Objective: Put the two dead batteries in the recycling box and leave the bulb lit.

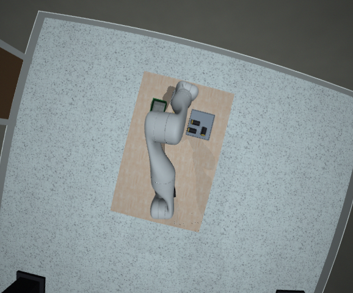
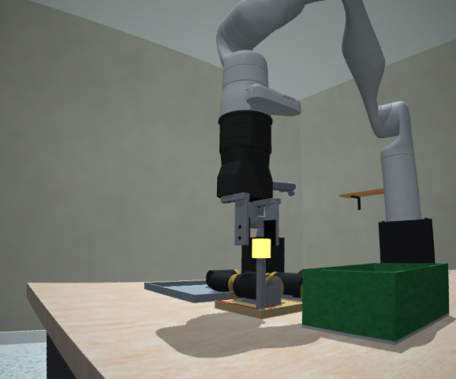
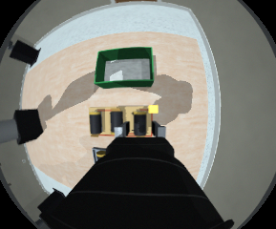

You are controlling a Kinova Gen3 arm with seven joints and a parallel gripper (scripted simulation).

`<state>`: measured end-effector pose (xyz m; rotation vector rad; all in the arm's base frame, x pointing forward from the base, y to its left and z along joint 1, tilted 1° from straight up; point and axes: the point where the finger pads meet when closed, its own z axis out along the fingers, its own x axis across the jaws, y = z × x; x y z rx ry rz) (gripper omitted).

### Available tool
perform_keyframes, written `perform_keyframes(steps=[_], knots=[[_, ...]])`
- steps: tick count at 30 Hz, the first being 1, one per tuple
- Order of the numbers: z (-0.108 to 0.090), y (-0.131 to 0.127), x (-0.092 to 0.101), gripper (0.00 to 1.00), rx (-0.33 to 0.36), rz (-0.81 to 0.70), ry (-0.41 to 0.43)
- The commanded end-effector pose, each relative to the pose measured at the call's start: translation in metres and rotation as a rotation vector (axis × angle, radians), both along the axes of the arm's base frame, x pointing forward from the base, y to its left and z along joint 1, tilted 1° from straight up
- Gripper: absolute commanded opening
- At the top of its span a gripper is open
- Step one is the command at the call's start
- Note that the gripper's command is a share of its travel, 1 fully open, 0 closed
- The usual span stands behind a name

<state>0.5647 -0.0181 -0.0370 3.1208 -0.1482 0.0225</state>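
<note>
My gripper [image 2: 257,233] is open and empty. It hangs just above the battery holder [image 2: 260,309] [image 3: 95,121], a tan board with black, yellow-banded batteries [image 2: 245,284] [image 3: 116,121] lying in it. The bulb [image 2: 260,248] [image 3: 153,110] on the holder's post glows yellow, right below my fingertips. Three more batteries [image 1: 196,121] [image 1: 192,130] [image 1: 203,130] lie on the grey tray [image 1: 206,118] [image 2: 175,288]. The green recycling box [image 1: 158,105] [image 2: 375,299] [image 3: 125,69] stands upright on the table beside the holder. In the wrist view its grey floor shows. In the top view my arm hides the holder.
The wooden table [image 1: 182,189] [image 2: 138,343] carries everything. My arm's base [image 2: 405,240] stands at the far end behind the box. The tray lies on the far side of the holder from the box. A small wall shelf [image 2: 360,194] hangs in the background.
</note>
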Motion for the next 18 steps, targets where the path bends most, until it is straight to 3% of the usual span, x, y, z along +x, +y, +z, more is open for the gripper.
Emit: perform_keyframes(steps=[1, 6, 13, 18], knots=[[0.003, -0.002, -0.002, 0.9, -0.005, 0.001, 0.004], [0.009, -0.001, -0.003, 0.9, -0.004, 0.001, 0.009], [0.059, 0.0, -0.002, 0.9, -0.004, 0.002, 0.005], [0.061, 0.0, -0.001, 0.9, -0.005, 0.002, 0.003]])
